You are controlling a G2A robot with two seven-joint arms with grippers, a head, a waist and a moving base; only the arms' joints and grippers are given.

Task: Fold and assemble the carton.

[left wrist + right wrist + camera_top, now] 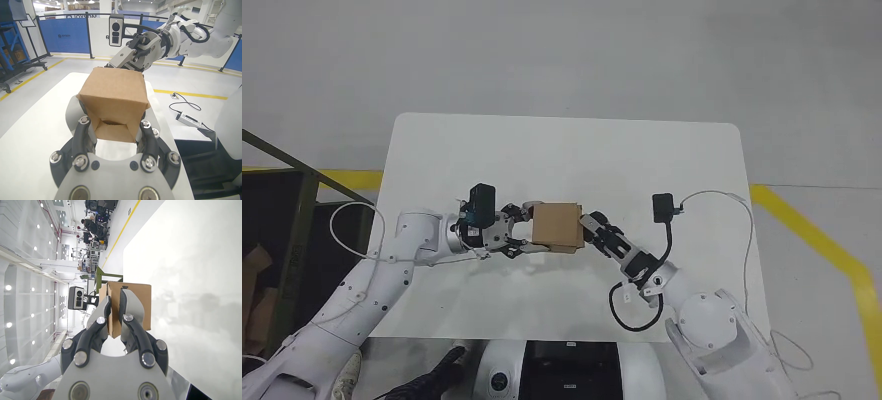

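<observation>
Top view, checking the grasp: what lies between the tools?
The carton, left tool and right tool each gripping one end, as the top view shows.

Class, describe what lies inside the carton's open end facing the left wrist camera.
Inside the carton: bare brown walls and far-end flaps meeting around a dark gap. Nothing else shows; whatever lies beyond the flaps is covered.
</observation>
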